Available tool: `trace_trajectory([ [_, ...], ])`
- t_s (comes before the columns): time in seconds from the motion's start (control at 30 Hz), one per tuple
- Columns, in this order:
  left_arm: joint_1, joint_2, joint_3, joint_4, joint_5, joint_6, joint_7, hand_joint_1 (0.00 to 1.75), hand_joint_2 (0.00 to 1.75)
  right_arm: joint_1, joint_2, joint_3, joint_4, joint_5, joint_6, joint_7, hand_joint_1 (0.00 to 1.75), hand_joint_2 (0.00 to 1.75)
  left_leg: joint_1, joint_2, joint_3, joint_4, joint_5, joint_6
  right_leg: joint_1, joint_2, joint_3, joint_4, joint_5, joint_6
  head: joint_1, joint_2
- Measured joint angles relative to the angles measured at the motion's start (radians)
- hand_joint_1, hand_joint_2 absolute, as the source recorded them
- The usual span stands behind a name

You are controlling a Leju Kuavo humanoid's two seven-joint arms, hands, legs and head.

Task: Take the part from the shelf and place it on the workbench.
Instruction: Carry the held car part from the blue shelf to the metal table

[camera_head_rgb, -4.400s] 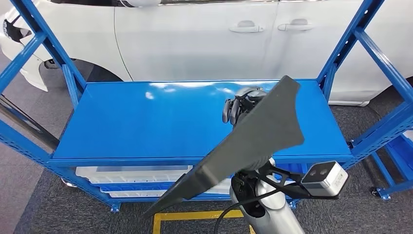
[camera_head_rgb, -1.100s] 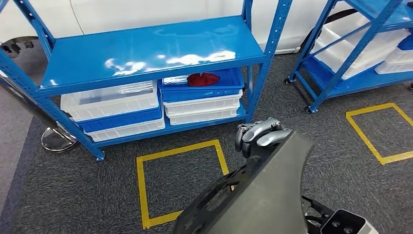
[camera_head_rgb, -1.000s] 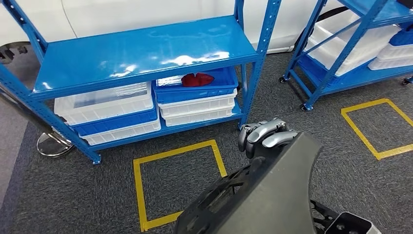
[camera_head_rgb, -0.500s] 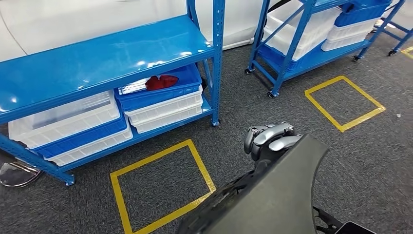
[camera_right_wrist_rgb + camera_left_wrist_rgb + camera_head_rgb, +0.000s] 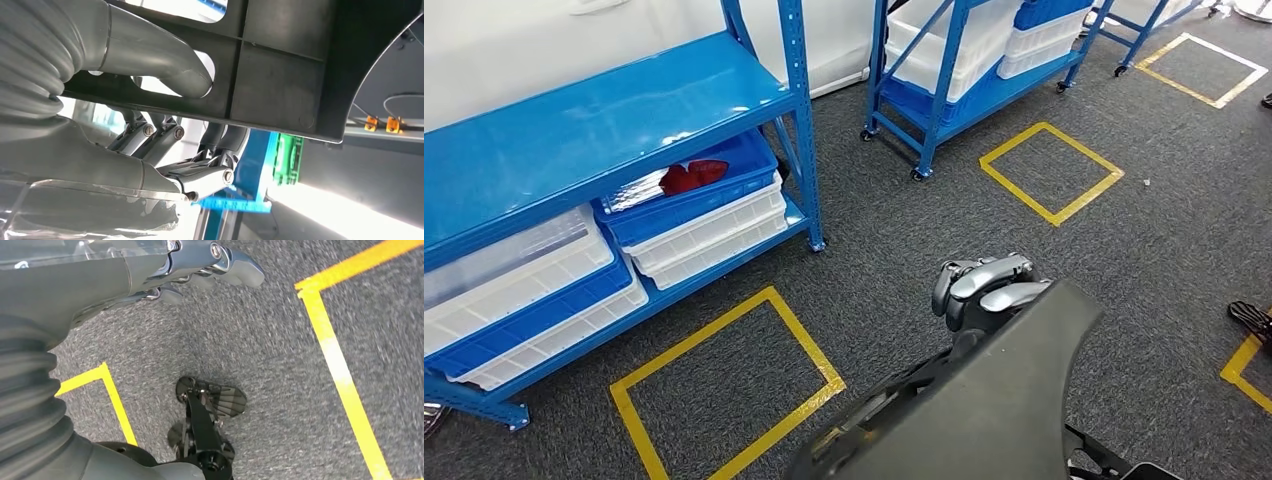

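While clenched around large dark grey moulded plastic panel (image 5: 984, 410) at lower right of frame, right hand (image 5: 984, 290) fingers (image 5: 210, 172) carry it clear of blue metal shelf (image 5: 574, 130) at upper left; left hand (image 5: 200, 265) fingers released; desk placement left.

The head view looks steeply down from high at grey carpet (image 5: 904, 250) and blue shelving (image 5: 574, 130). The left wrist camera faces the same carpet (image 5: 280, 360) closely. The right wrist camera sits tight behind the right hand (image 5: 165, 150).
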Motion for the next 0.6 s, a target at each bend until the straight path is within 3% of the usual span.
trace_trajectory([
  [0.07,-0.002,-0.001,0.0,0.0,-0.005,0.0,0.003,0.0,1.75,0.001,-0.005,0.0,-0.001,0.002,-0.006,0.001,1.75,1.75,-0.003,0.014,0.001,0.004,-0.003,-0.012,0.007,-0.009,0.014,-0.034,0.001,-0.015,0.0,0.0],
  [0.13,-0.005,-0.003,0.0,0.0,-0.008,0.0,0.008,0.0,1.75,-0.005,-0.014,-0.005,-0.004,-0.016,-0.008,0.012,1.75,1.75,-0.002,0.028,0.002,0.003,-0.002,-0.023,0.008,0.008,0.009,-0.038,0.008,-0.027,0.0,0.0],
  [0.17,-0.008,-0.006,0.0,0.0,-0.01,0.0,0.011,0.0,1.75,-0.013,-0.02,-0.014,-0.006,-0.031,-0.003,0.022,1.75,1.75,0.001,0.023,0.001,0.007,-0.008,-0.029,0.008,0.017,0.008,-0.041,0.012,-0.034,0.0,0.0],
  [0.23,-0.009,-0.011,0.0,0.0,-0.012,0.001,0.017,0.0,1.75,-0.033,-0.03,-0.037,-0.01,-0.054,0.013,0.045,1.75,1.75,0.006,-0.017,-0.022,0.066,-0.053,-0.035,0.004,0.035,0.005,-0.048,0.021,-0.046,-0.001,0.0],
  [0.3,-0.006,-0.015,0.0,0.002,-0.013,0.005,0.024,0.0,1.75,-0.045,-0.034,-0.054,-0.01,-0.059,0.025,0.058,1.75,1.75,0.009,-0.063,-0.078,0.2,-0.127,-0.038,0.006,0.056,-0.001,-0.048,0.026,-0.053,-0.002,0.0],
  [0.33,-0.004,-0.017,0.0,0.003,-0.012,0.01,0.028,0.0,1.75,-0.046,-0.036,-0.059,-0.01,-0.056,0.029,0.062,1.75,1.75,0.009,-0.073,-0.106,0.266,-0.153,-0.038,0.008,0.068,-0.003,-0.048,0.028,-0.054,-0.002,0.0],
  [0.37,-0.002,-0.019,0.001,0.004,-0.012,0.017,0.033,0.0,1.75,-0.046,-0.037,-0.063,-0.01,-0.051,0.033,0.064,1.75,1.75,0.009,-0.077,-0.124,0.307,-0.162,-0.038,0.01,0.081,-0.005,-0.047,0.029,-0.055,-0.002,0.0],
  [0.4,-0.001,-0.021,0.001,0.005,-0.011,0.025,0.038,0.0,1.75,-0.045,-0.038,-0.066,-0.01,-0.046,0.038,0.067,1.75,1.75,0.009,-0.08,-0.125,0.31,-0.151,-0.036,0.011,0.094,-0.006,-0.045,0.03,-0.054,-0.002,0.0],
  [0.43,-0.001,-0.024,0.001,0.005,-0.011,0.033,0.041,0.0,1.75,-0.045,-0.039,-0.069,-0.01,-0.041,0.043,0.068,1.75,1.75,0.009,-0.083,-0.107,0.272,-0.122,-0.032,0.012,0.108,-0.006,-0.044,0.031,-0.053,-0.002,0.0],
  [0.5,-0.002,-0.028,0.002,0.006,-0.009,0.045,0.045,0.0,1.75,-0.045,-0.041,-0.079,-0.009,-0.037,0.054,0.069,1.75,1.75,0.009,-0.107,-0.041,0.13,-0.05,-0.022,0.014,0.133,-0.007,-0.04,0.033,-0.049,-0.002,0.0],
  [0.53,-0.003,-0.031,0.003,0.006,-0.008,0.049,0.046,0.0,1.75,-0.046,-0.043,-0.086,-0.009,-0.036,0.059,0.07,1.75,1.75,0.009,-0.124,-0.014,0.069,-0.03,-0.017,0.014,0.144,-0.009,-0.038,0.034,-0.045,-0.002,0.0],
  [0.6,-0.004,-0.035,0.006,0.006,-0.007,0.054,0.047,0.0,1.75,-0.044,-0.049,-0.102,-0.008,-0.035,0.071,0.07,1.75,1.75,0.006,-0.144,0.007,0.016,-0.022,-0.011,0.012,0.163,-0.018,-0.038,0.041,-0.033,-0.002,0.0],
])
